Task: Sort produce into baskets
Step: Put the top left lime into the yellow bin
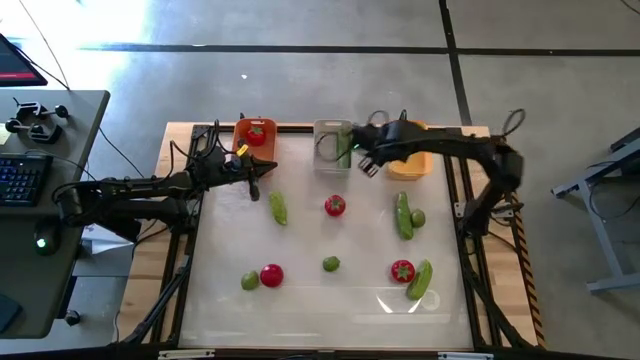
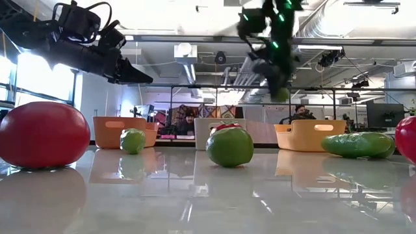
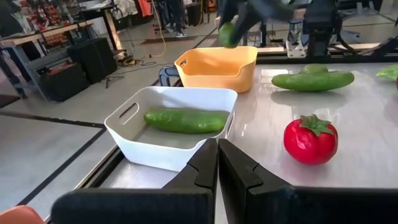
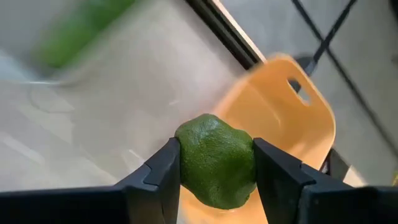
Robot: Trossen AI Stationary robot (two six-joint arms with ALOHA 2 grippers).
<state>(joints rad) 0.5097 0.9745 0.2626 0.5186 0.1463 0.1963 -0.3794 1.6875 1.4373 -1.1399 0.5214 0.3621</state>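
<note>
My right gripper [image 4: 216, 168] is shut on a green lime [image 4: 216, 160] in the air at the yellow-orange basket [image 4: 283, 112], at the table's far side; it also shows in the low view [image 2: 279, 91]. My left gripper [image 3: 217, 167] is shut and empty, and hovers near the orange-red basket [image 1: 255, 135], which holds a tomato. The pale grey basket [image 3: 168, 124] holds a cucumber [image 3: 185, 121]. Tomatoes [image 1: 335, 205], cucumbers [image 1: 403, 215] and limes [image 1: 330, 264] lie on the white table top. My right gripper pinches the lime between its two fingers, one on each opposite side [image 4: 183, 163]. The fingers come from above, pointing down. The lime is lifted clear of the table and hangs at the fingers' ends [image 2: 280, 94], by the yellow-orange basket's left wall.
The three baskets stand in a row along the far edge [image 1: 333, 145]. Loose produce is scattered over the table's middle and near side: tomatoes, limes, cucumbers. A desk with a keyboard [image 1: 25, 175] stands to the left.
</note>
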